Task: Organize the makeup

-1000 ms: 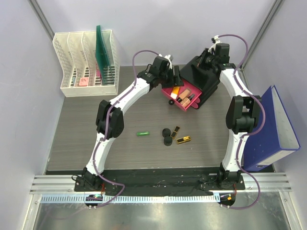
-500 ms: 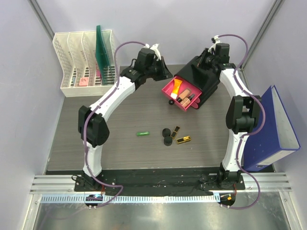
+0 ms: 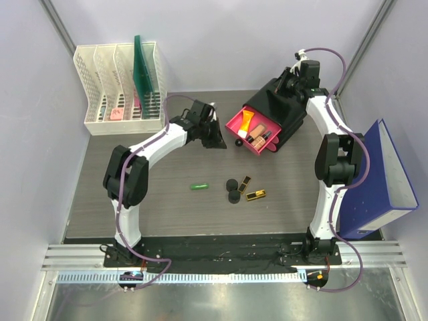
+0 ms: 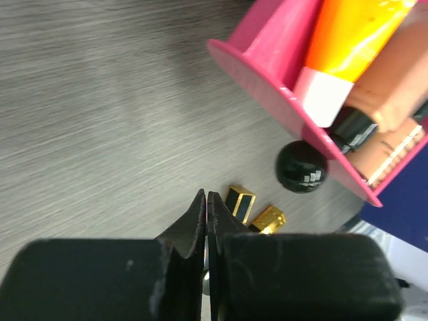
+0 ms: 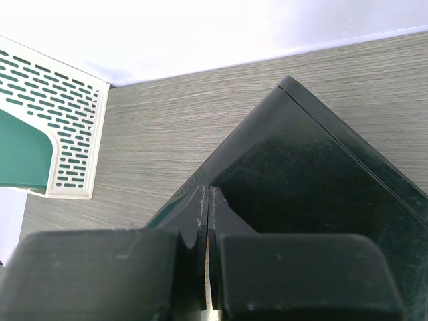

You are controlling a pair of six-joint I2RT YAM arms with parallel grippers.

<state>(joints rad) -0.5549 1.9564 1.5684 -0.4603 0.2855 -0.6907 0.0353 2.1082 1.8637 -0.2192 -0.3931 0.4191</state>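
Note:
A pink drawer [image 3: 235, 127] stands pulled out of the black box [image 3: 281, 107]. Inside lie an orange white-capped tube [image 3: 246, 122] and two beige bottles [image 3: 259, 132]. My left gripper [image 3: 218, 139] hovers just left of the drawer, shut and empty. The left wrist view shows the drawer rim [image 4: 267, 73], the orange tube [image 4: 354, 33], a beige bottle [image 4: 394, 80] and the drawer's black knob [image 4: 301, 167]. On the table lie a green tube [image 3: 198, 186], two black compacts [image 3: 233, 190] and two gold-black sticks [image 3: 251, 189]. My right gripper [image 3: 285, 85] rests shut over the box top [image 5: 321, 194].
A white file rack [image 3: 120, 87] with a green folder [image 3: 144, 67] and a small pink block [image 3: 116, 114] stands at the back left. A blue binder [image 3: 378, 180] leans at the right edge. The rack corner [image 5: 60, 120] shows in the right wrist view.
My left gripper has shut, drawn back from over the drawer and swung down to its left side. The right arm has not moved.

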